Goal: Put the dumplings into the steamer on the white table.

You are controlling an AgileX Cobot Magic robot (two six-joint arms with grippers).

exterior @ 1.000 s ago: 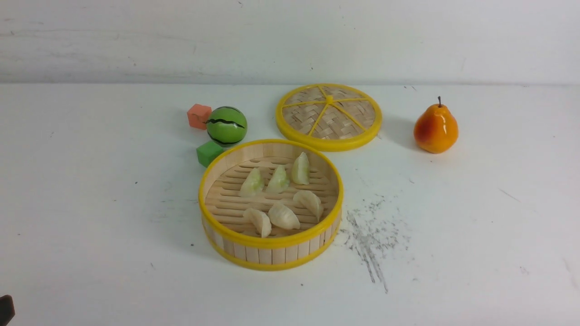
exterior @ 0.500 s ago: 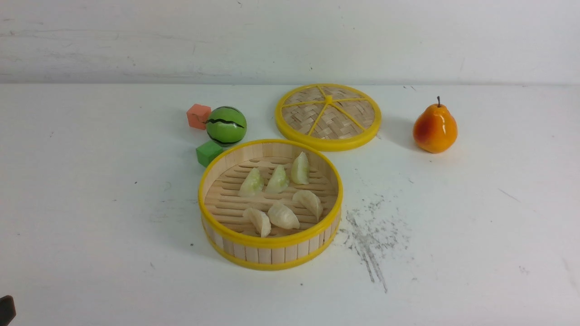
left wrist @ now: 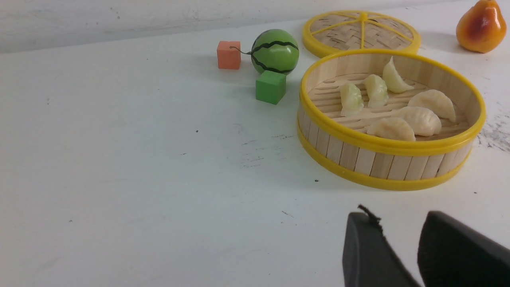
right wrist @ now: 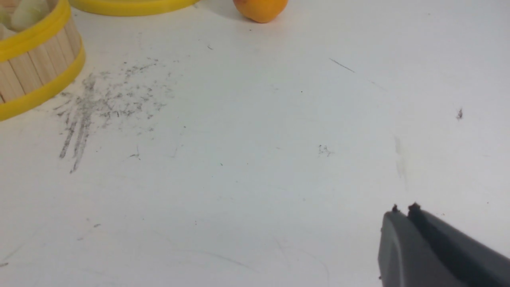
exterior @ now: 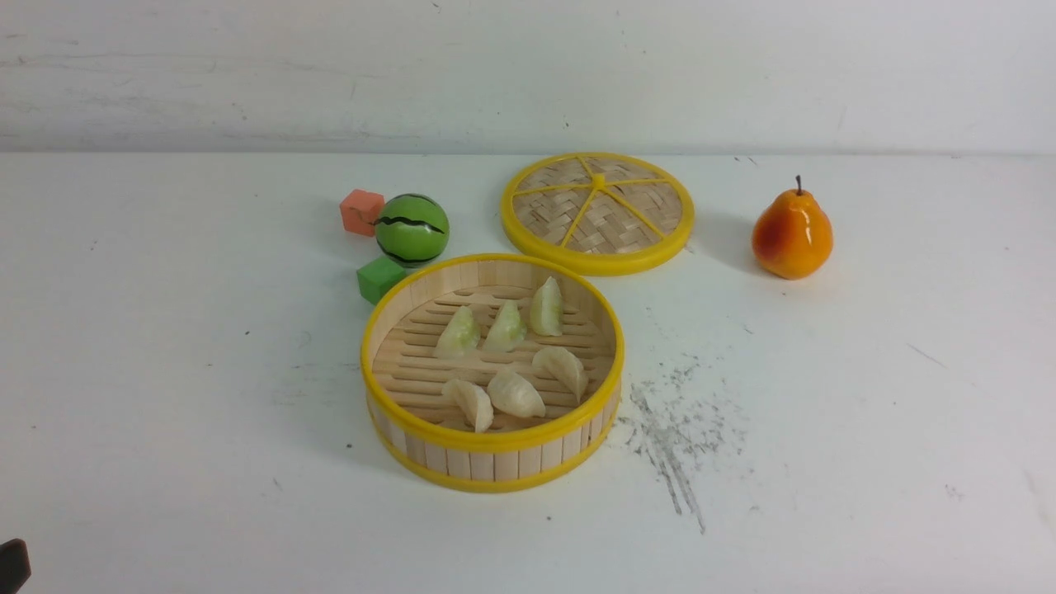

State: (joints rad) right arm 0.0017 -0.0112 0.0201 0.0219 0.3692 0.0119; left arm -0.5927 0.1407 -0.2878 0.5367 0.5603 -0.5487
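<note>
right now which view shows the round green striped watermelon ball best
The left wrist view: the round green striped watermelon ball is largest there, with its dark stripes and thin stem showing. The front view shows it whole but smaller. The right wrist view does not show it at all.

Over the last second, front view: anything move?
Almost nothing. The dark bit of the left arm at the bottom-left corner barely moved; the pear sits where it did a second ago. Nothing was gripped or released. All six dumplings stay in the steamer; lid, melon ball and both cubes unchanged.
</note>
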